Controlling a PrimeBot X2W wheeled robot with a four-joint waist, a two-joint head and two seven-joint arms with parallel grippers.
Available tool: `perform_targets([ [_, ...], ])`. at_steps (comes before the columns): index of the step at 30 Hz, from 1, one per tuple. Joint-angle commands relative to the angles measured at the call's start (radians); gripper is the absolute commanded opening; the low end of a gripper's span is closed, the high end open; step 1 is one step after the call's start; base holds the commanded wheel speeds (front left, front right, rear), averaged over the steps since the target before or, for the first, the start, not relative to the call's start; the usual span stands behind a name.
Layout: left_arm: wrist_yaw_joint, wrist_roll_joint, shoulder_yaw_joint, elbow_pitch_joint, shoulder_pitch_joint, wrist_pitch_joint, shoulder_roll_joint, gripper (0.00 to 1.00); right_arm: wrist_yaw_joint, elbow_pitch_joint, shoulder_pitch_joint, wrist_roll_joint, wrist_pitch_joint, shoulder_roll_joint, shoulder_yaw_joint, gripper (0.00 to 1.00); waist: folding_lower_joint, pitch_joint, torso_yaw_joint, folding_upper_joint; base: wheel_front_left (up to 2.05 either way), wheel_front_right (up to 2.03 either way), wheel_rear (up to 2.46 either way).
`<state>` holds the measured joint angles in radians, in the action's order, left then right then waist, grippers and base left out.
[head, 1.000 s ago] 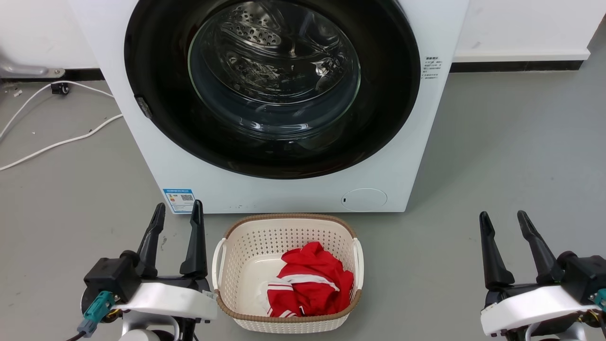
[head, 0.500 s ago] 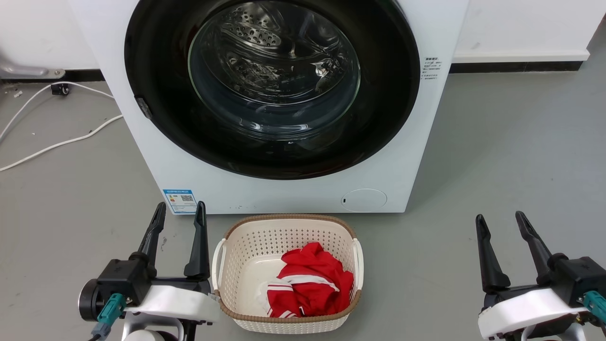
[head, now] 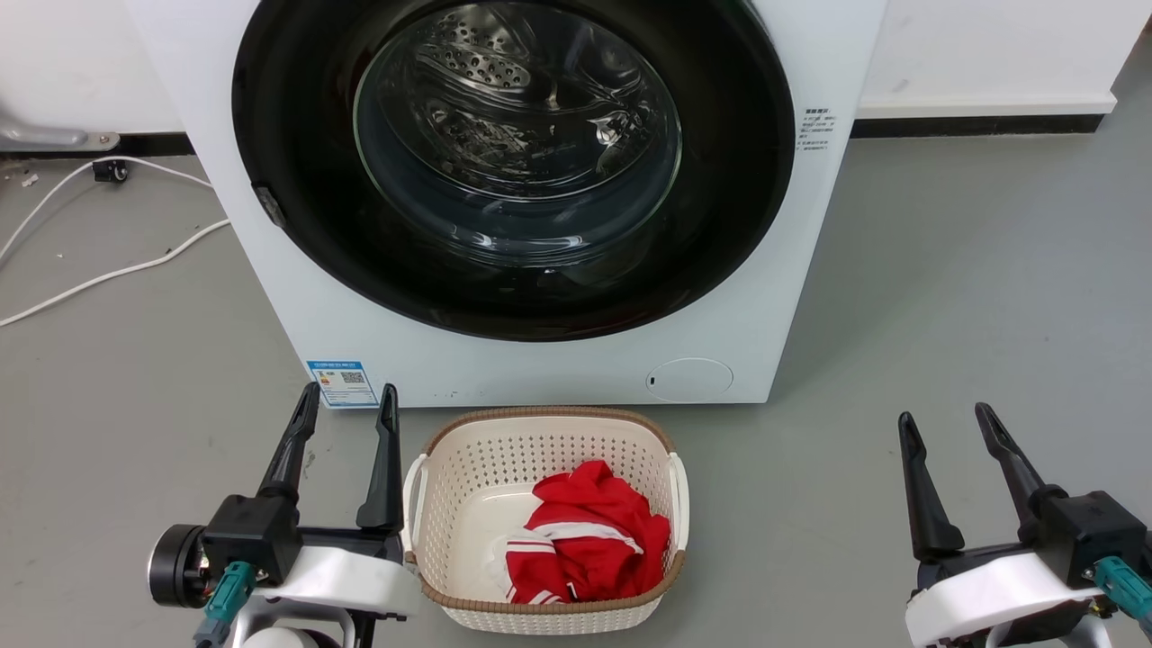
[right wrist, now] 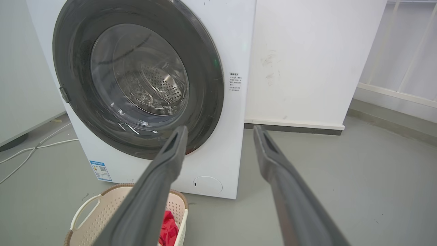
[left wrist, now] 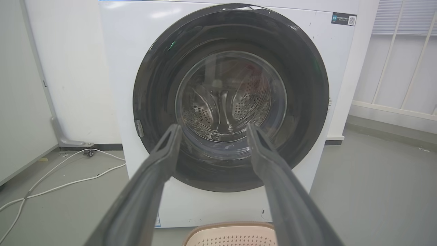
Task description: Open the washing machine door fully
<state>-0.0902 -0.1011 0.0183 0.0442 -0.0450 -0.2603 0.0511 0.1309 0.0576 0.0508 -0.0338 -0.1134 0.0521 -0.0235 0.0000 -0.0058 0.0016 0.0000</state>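
Grey floor (head: pixel 972 297), white wall (right wrist: pixel 300 58)

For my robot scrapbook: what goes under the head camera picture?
Open left gripper and open right gripper flank a basket of red clothes before the washing machine, its door shut.

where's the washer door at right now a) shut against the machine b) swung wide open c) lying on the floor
a: the door sits flush in the front of the washing machine, with the left end effector and right end effector open and short of it.
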Motion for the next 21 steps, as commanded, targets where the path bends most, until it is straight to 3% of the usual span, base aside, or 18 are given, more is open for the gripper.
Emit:
perform_targets([
  [1, 0.003, -0.002, -0.002, 0.001, 0.009, -0.007, -0.002, 1.0, 0.0, -0.002, 0.011, 0.0, -0.002, -0.003, 0.0, 1.0, 0.0, 0.0, 0.0, 0.0, 0.0, 0.0, 0.0],
  [21, 0.009, 0.003, -0.001, 0.016, 0.004, -0.006, -0.002, 1.0, 0.0, -0.03, -0.005, -0.027, -0.009, -0.003, -0.002, 1.0, 0.0, -0.001, 0.0, 0.0, 0.0, 0.0, 0.0],
])
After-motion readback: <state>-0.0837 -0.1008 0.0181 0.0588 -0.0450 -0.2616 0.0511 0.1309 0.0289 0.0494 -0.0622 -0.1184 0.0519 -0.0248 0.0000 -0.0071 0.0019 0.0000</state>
